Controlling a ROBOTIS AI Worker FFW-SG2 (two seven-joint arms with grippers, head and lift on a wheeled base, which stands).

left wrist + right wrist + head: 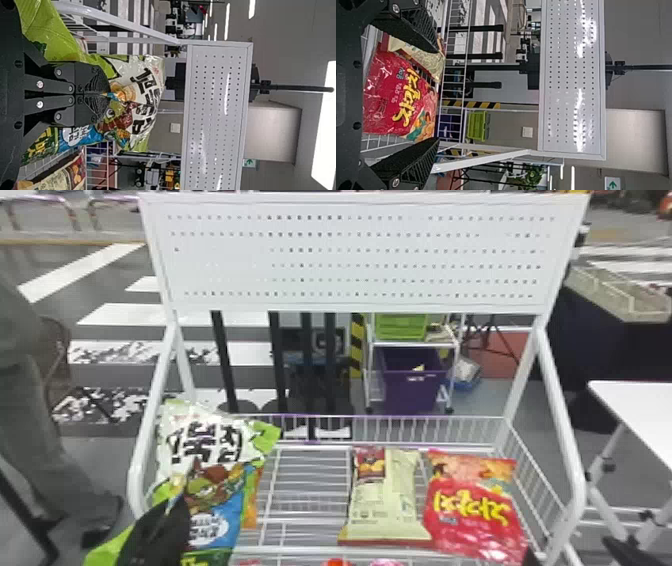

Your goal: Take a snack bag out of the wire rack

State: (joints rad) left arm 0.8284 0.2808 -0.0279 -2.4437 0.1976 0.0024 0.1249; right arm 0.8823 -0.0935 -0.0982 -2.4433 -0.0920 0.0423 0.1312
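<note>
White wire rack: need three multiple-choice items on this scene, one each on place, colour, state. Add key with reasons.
1. In the head view, where in the white wire rack is the red plastic snack bag?
A) Left end
B) Middle
C) Right end

2. Colour of the plastic bin below the green crate?
A) Purple
B) Orange
C) White

3. State of the black left pincer?
A) Wide open
B) Shut on a green-and-white plastic bag
C) Shut on a red bag

Key:
1 C: it lies beside the right side wall.
2 A: its front is plainly purple.
3 B: the fingertips meet on that bag's film.
</note>
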